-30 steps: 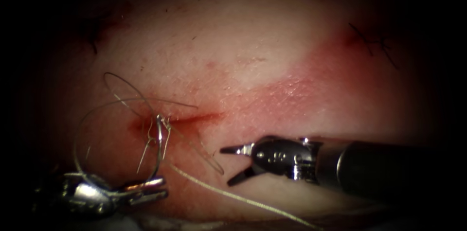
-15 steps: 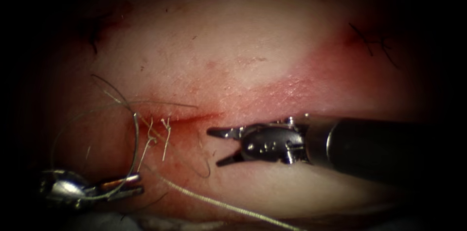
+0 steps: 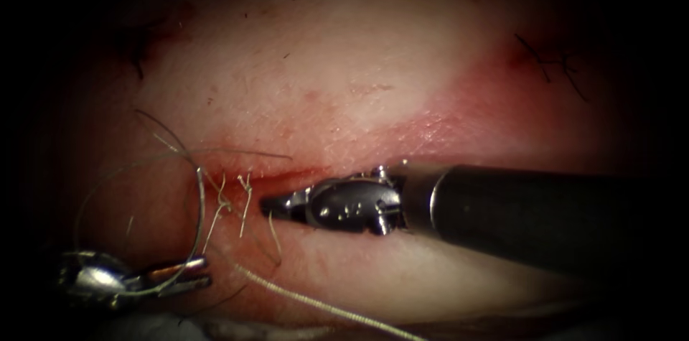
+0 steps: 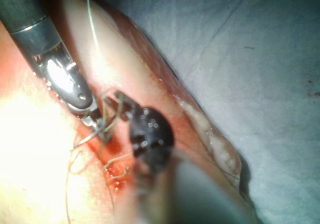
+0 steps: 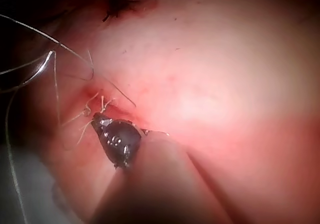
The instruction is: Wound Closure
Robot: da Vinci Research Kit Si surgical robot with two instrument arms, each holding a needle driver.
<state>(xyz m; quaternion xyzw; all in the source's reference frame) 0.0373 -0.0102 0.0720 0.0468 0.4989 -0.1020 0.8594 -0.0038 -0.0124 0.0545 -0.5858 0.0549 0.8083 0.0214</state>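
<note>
The cut [image 3: 294,171] runs across the tissue [image 3: 344,82], with pale stitch ends [image 3: 246,194] at its left end. At the lower left, my left tool [image 3: 204,273] is shut on the curved needle [image 3: 200,212] near one end. The needle arcs up free of the tissue, left of the stitches. Thin thread [image 3: 108,183] loops around it. My right tool [image 3: 265,204] lies just below the cut. Its jaws are shut at the stitches, and a short thread tail [image 3: 275,237] hangs from their tip. In the left wrist view the right tool [image 4: 96,120] meets the thread beside my dark left tool [image 4: 150,139].
A thicker pale thread [image 3: 316,303] trails off to the lower right. Dark older stitches sit at the upper right [image 3: 552,64] and upper left [image 3: 140,47]. Red fluid [image 3: 208,183] stains the cut's left end. A blue-grey drape [image 4: 250,59] borders the tissue's edge.
My right tool slid left along the cut to the stitches and shut its open jaws there. My left tool carried the needle a little left, then held still.
</note>
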